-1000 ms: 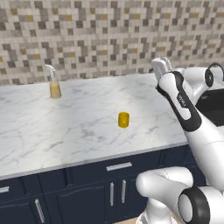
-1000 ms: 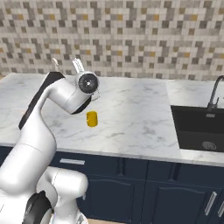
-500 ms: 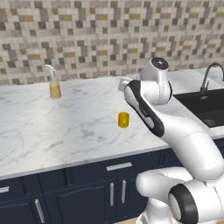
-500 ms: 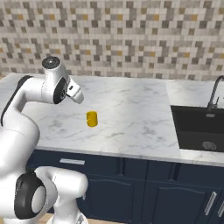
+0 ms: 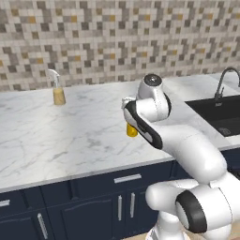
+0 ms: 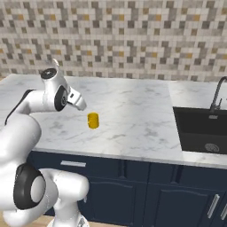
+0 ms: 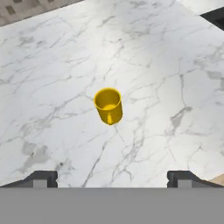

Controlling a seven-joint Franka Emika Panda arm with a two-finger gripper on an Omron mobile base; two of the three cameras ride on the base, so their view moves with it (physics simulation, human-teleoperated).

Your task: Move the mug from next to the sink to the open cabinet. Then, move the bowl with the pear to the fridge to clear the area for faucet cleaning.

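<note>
Reaching the mug (image 7: 108,105) is best done by lowering the released gripper (image 7: 112,178) straight over it, jaws spread wide, while the counter (image 7: 166,65) is avoided

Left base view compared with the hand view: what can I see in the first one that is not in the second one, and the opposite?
The left base view alone gives the soap dispenser, the faucet, the tiled wall and the navy drawers; there the arm partly covers the mug. The hand view alone gives the mug's open top, its handle, and the open gripper's fingertips far apart, with bare marble between them and the mug. Both share the yellow mug upright on the marble countertop and part of the black sink.
</note>
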